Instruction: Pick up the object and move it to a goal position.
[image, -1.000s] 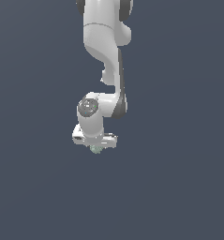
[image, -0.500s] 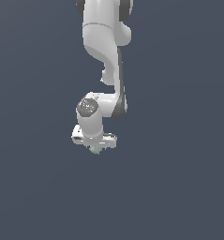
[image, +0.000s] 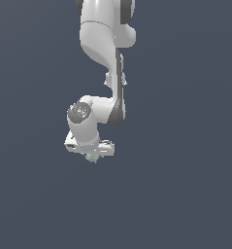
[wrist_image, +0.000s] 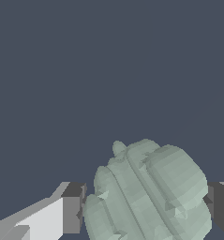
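Observation:
The object (image: 92, 157) is a small pale grey-green lumpy ball that peeks out just below the white gripper (image: 91, 154) in the exterior view. In the wrist view the object (wrist_image: 148, 192) fills the space between the two fingers (wrist_image: 73, 215), whose dark pads press against its sides. The gripper (wrist_image: 146, 213) is shut on it. The arm reaches down from the top of the exterior view, and the hand hides most of the ball there.
A plain dark grey-blue surface (image: 185, 194) lies all around the arm, with no other objects in view.
The arm and the held ball have shifted slightly to the left across the three exterior frames; the grip is unchanged.

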You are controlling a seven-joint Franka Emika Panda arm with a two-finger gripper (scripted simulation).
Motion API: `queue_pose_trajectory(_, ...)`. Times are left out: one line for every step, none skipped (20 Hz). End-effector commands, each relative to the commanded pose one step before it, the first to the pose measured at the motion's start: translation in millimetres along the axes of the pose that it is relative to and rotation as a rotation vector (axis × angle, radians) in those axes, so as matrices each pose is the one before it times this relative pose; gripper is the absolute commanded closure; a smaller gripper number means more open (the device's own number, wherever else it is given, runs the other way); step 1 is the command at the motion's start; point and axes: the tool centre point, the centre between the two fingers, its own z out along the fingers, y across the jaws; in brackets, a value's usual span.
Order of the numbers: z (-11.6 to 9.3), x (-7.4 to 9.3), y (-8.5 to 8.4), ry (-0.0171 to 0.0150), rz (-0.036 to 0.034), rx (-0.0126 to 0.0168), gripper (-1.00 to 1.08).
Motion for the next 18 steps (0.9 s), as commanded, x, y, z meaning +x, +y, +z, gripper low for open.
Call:
queue_pose_trajectory(-6.91, 9.25, 10.95, 0.0003, 0.00035, -0.00014, 1.08)
queue_pose_trajectory(-2.92, 4.09, 4.64, 0.0, 0.0, 0.0, 1.08)
queue_pose_trajectory(-3.02, 4.24, 4.79, 0.0, 0.0, 0.0, 1.08)
queue_pose_trajectory(-3.1, 4.37, 4.93, 0.0, 0.0, 0.0, 1.08)
queue_pose_trajectory(-3.17, 4.49, 5.04, 0.0, 0.0, 0.0, 1.08)
queue_pose_trajectory(-3.21, 4.56, 5.1, 0.0, 0.0, 0.0, 1.08)
queue_pose_trajectory(-3.12, 4.46, 4.96, 0.0, 0.0, 0.0, 1.08)
queue_pose_trajectory(-2.64, 4.4, 4.48, -0.00053, -0.00044, -0.00001, 1.08)
queue_pose_trajectory(-2.9, 4.19, 4.62, 0.0, 0.0, 0.0, 1.08)
queue_pose_trajectory(-2.8, 4.06, 4.46, 0.0, 0.0, 0.0, 1.08)
queue_pose_trajectory(-2.7, 3.94, 4.3, 0.0, 0.0, 0.0, 1.08)
queue_pose_trajectory(-2.61, 3.81, 4.15, 0.0, 0.0, 0.0, 1.08)
queue_pose_trajectory(-2.51, 3.69, 4.0, 0.0, 0.0, 0.0, 1.08)
queue_pose_trajectory(-2.42, 3.58, 3.86, 0.0, 0.0, 0.0, 1.08)
queue_pose_trajectory(-2.33, 3.46, 3.72, 0.0, 0.0, 0.0, 1.08)
queue_pose_trajectory(-2.24, 3.35, 3.58, 0.0, 0.0, 0.0, 1.08)
queue_pose_trajectory(-2.16, 3.24, 3.44, 0.0, 0.0, 0.0, 1.08)
queue_pose_trajectory(-2.07, 3.13, 3.31, 0.0, 0.0, 0.0, 1.08)
